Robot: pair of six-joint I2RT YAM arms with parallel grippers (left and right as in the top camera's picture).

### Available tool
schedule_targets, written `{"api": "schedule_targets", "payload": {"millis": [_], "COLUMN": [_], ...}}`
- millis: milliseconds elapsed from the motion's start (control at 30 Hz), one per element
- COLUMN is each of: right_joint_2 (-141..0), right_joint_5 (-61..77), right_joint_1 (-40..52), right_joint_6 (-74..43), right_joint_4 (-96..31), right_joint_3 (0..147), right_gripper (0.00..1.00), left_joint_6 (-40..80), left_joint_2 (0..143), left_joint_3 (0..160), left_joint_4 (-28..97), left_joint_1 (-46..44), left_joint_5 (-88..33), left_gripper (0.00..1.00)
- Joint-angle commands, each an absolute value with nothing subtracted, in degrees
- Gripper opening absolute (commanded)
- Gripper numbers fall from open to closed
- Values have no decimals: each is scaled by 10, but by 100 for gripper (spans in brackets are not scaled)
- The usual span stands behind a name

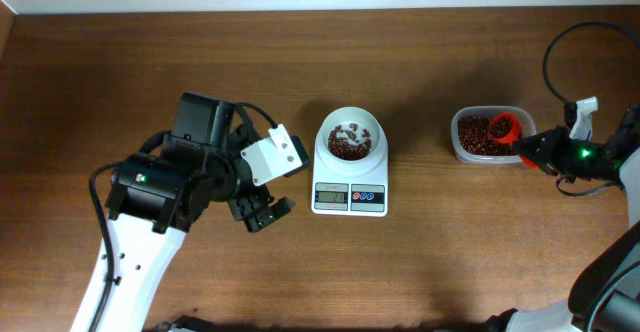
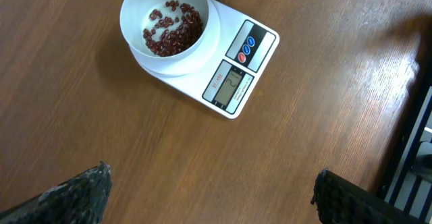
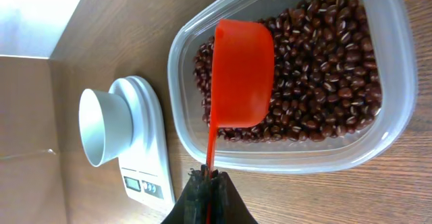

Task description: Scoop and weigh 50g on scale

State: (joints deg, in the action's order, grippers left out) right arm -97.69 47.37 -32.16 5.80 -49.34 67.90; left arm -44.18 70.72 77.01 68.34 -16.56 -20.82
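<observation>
The white scale (image 1: 349, 184) stands at the table's middle, its round bowl (image 1: 350, 122) holding a small heap of red-brown beans (image 1: 347, 144). The left wrist view shows the scale (image 2: 266, 38) and those beans (image 2: 172, 34) ahead of my left gripper (image 2: 210, 175). That gripper (image 1: 268, 212) is open and empty, hovering left of the scale. My right gripper (image 3: 210, 178) is shut on the thin handle of the orange-red scoop (image 3: 241, 75). The scoop's cup (image 1: 503, 127) lies over the beans (image 3: 317, 62) in the clear tub (image 3: 398, 82). Beans show inside it.
The clear tub (image 1: 462, 147) sits right of the scale with a gap of bare wood between them. The table's far edge meets a pale wall at the top. A black cable (image 1: 555, 52) loops above the right arm. The scale (image 3: 145, 160) lies left of the tub in the right wrist view.
</observation>
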Motion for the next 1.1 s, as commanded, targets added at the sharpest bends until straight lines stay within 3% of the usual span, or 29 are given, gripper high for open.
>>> {"api": "schedule_targets", "payload": {"millis": [0, 1067], "right_joint_2": [-965, -965], "right_joint_5": [496, 654], "right_joint_1": [-324, -383], "right_joint_6": [55, 58], "right_joint_4": [-498, -537], "right_joint_3": [674, 674], "right_gripper": [4, 4], "left_joint_6": [-453, -453], "left_joint_2": [705, 705], "left_joint_3": [779, 779], "left_joint_4": [685, 685], "left_joint_1": [-163, -163], "left_joint_5": [-216, -216], "left_gripper": [99, 99]}}
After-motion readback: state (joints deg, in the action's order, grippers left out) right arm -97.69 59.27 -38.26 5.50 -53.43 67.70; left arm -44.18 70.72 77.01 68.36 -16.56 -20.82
